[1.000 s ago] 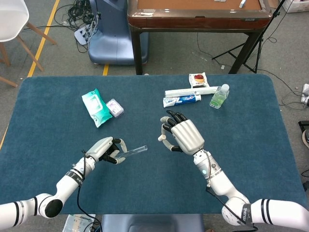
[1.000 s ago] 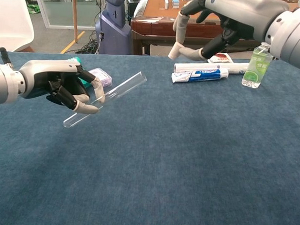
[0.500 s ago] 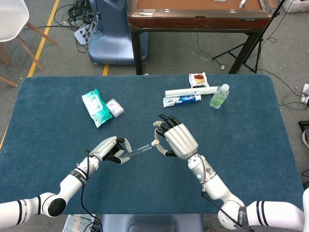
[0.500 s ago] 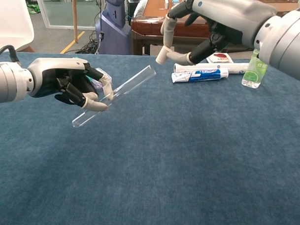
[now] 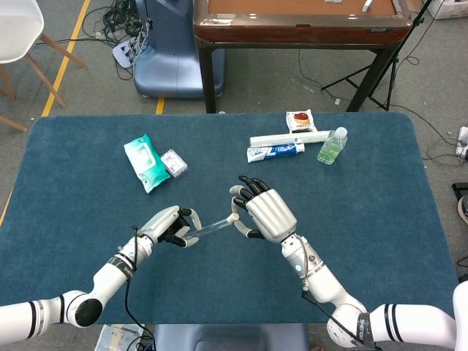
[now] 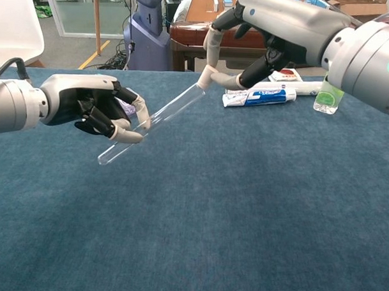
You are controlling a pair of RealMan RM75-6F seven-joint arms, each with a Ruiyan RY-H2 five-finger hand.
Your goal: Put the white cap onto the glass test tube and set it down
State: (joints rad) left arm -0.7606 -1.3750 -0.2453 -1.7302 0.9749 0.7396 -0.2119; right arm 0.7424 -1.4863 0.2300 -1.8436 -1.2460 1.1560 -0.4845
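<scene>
My left hand (image 5: 170,227) (image 6: 93,107) grips the glass test tube (image 5: 210,226) (image 6: 154,122) near its closed lower end. The tube slants up and to the right above the blue table (image 5: 380,219), open end toward my right hand (image 5: 263,213) (image 6: 275,20). That hand pinches a small white cap (image 6: 203,80) (image 5: 233,217) between thumb and a finger. The cap meets the tube's open mouth. It is hard to tell apart from the pale fingertips, and whether it sits over the rim is unclear.
A teal wipes pack (image 5: 146,162) and a small purple packet (image 5: 173,162) lie at the back left. A toothpaste tube (image 5: 276,151), a long white box (image 5: 289,137), a snack packet (image 5: 300,121) and a small green bottle (image 5: 332,145) lie at the back right.
My right hand has moved left and down to the tube's open end, bringing the cap against it. My left hand has raised the tube slightly toward it.
</scene>
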